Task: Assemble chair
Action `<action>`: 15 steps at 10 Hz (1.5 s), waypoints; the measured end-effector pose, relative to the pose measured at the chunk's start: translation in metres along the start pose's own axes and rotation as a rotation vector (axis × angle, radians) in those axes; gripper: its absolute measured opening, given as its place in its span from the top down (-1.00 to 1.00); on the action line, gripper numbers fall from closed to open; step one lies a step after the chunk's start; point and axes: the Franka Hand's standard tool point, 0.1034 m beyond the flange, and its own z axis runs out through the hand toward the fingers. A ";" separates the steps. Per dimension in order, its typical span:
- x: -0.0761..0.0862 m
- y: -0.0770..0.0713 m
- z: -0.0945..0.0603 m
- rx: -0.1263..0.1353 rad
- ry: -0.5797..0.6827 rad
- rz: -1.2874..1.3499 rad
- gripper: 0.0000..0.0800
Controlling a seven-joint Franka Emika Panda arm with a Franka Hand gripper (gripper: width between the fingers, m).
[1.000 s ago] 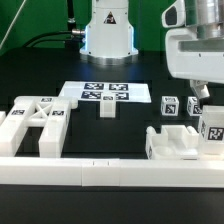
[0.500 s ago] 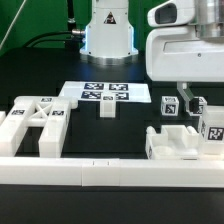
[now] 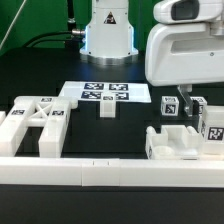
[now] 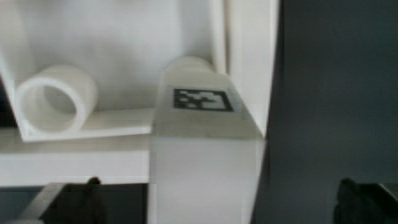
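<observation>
**Chair parts, loose, on black counter (image 3: 130, 135)**

1. X-braced frame (image 3: 30, 122): laid flat at the exterior view's left. Square black-and-white tags are carried on its upper face.
2. Peg cube (image 3: 108, 108): set at centre, just in front of the marker board (image 3: 100, 92).
3. Tagged cube (image 3: 170, 107): set at the exterior view's right, one tag facing the camera. It is found just beside the fingers of the end effector.
4. Notched block (image 3: 178, 143): placed right of centre, just behind the long plain rail (image 3: 80, 172), with its notch opening upward.
5. Edge piece (image 3: 213, 125): partly cut off at the right border; one tag is shown.

**End effector (image 3: 188, 103):** held low over the right-hand parts, jaws spread wide, nothing gripped. In the wrist view a white bar (image 4: 210, 150) bearing one tag is seen between the dark fingertips (image 4: 80, 197), apart from both. A rounded white part (image 4: 54, 100) lies alongside it.

**Markings:** square patterned tags only, too small to be read.
</observation>
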 end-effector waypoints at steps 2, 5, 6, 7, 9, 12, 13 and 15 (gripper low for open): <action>-0.003 0.000 0.003 -0.028 -0.028 -0.226 -0.62; 0.000 0.003 0.005 -0.037 -0.062 -0.525 -0.62; 0.000 0.004 0.005 -0.035 -0.064 -0.601 -0.62; -0.002 0.005 0.006 -0.039 -0.078 -0.722 -0.62; -0.002 0.006 0.008 -0.060 -0.100 -0.995 -0.62; -0.001 0.004 0.008 -0.073 -0.119 -1.286 -0.62; -0.001 0.005 0.008 -0.077 -0.115 -1.285 -0.62; -0.001 0.006 0.009 -0.077 -0.117 -1.280 -0.01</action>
